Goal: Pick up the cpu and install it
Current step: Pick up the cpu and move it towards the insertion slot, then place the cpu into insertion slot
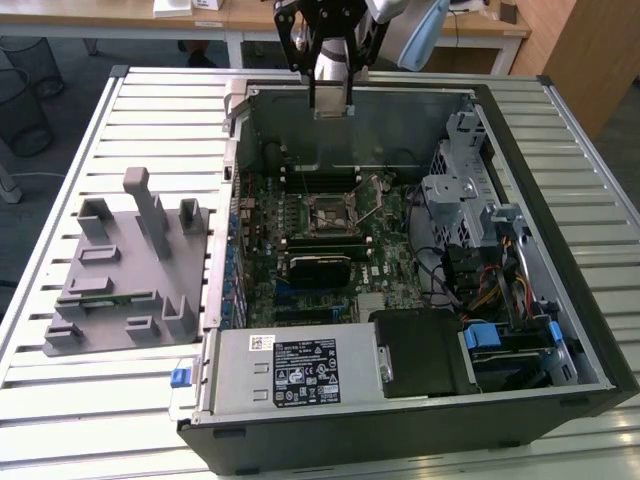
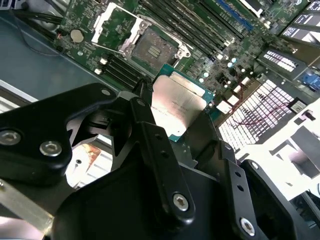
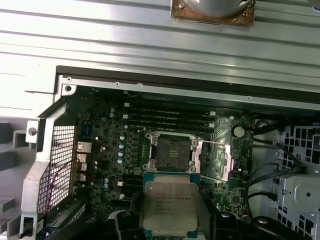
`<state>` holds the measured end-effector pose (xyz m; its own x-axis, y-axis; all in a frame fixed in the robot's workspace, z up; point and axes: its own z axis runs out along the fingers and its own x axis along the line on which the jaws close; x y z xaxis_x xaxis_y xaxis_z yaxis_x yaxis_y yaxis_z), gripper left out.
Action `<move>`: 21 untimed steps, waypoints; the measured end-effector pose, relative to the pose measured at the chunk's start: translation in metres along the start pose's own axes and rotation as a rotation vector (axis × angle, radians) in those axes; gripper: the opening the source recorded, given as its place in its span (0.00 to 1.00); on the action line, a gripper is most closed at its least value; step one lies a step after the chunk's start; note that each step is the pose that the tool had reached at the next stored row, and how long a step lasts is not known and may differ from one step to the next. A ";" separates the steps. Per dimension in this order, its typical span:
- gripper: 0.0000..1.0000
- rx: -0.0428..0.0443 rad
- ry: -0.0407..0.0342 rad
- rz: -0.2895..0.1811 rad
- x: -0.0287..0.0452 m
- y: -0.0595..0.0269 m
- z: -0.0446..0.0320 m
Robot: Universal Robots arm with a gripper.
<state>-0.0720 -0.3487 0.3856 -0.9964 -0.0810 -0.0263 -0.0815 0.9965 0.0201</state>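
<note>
Slatted metal bench (image 1: 130,100) with one open desktop case (image 1: 400,120) lying on its side and one grey moulded fixture (image 1: 120,270) just beside it, at the exterior view's left. One gripper (image 1: 332,90) poised high over the far wall of the case in the exterior view. Two black fingers (image 2: 150,135) drawn in narrow on one cpu (image 2: 177,107), gripped by opposite edges, silvery-grey top and teal rim plain in both wrist views. Cpu held in the air above the one green motherboard (image 3: 110,150), apart from it and not seated. One square socket (image 3: 172,152) lying open and bare, with its one metal load frame (image 2: 115,22) swung up to one side. Four long black memory slots (image 3: 170,114) in a row just beside the socket. One round coin cell (image 3: 239,131) near the frame. One labelled grey power-supply box (image 1: 290,370) at the near end of the case, with one blue tab (image 1: 180,377) at its corner.
</note>
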 end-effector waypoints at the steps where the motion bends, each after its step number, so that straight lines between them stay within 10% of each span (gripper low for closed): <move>1: 0.53 0.0000 0.0000 0.000 -0.0017 0.0003 0.0002; 13: 0.53 0.0151 0.0008 0.012 -0.0160 0.0006 0.0021; 21: 0.53 0.0225 -0.0007 0.106 -0.0161 0.0013 0.0034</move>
<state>-0.0560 -0.3460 0.3827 -0.9994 0.0245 -0.0259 0.0245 0.9997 0.0004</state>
